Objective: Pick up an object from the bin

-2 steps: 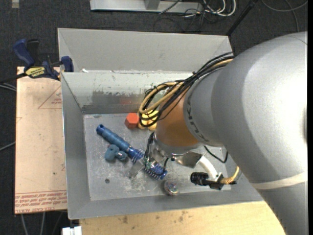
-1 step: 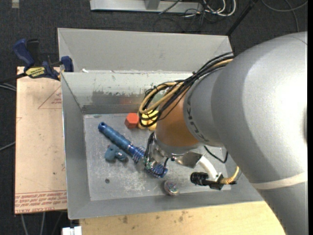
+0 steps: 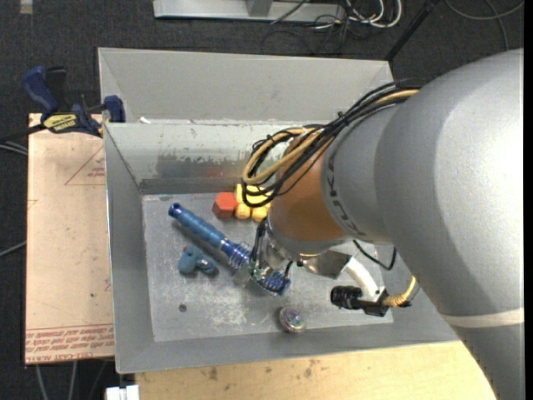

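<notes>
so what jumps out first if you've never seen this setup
The big grey arm with its orange wrist looms over the bin's right side, its end effector down at the lower end of a long blue stick lying slantwise mid-bin. Just behind, near the back wall, sit an orange block and a yellow piece.

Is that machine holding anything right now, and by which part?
Cannot be told. The gripper sits at the lower right end of the long blue stick, but the view does not show a grip.
</notes>
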Available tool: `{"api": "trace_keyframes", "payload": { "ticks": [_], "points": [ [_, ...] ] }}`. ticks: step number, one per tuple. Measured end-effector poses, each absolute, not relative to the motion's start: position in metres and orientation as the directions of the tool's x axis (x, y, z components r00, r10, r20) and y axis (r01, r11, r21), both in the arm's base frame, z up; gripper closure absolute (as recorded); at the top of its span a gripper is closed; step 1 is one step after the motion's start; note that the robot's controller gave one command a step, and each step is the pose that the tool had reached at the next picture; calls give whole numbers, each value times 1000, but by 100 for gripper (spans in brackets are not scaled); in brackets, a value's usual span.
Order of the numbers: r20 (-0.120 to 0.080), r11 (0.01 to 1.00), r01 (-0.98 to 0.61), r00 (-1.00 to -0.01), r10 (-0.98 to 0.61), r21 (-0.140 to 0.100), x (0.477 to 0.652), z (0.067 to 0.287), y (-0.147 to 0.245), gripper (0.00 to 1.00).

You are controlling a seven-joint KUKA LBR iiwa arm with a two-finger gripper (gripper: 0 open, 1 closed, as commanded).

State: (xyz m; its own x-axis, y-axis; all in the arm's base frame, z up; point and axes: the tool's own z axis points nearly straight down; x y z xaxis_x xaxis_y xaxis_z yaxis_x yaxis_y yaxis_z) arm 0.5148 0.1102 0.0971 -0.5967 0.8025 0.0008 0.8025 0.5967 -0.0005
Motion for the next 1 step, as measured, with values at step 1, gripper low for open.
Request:
{"api": "trace_keyframes", "payload": {
  "ticks": [1],
  "points": [
    [-2, 600, 800, -600, 800, 5, 516, 186, 111, 100]
  ]
}}
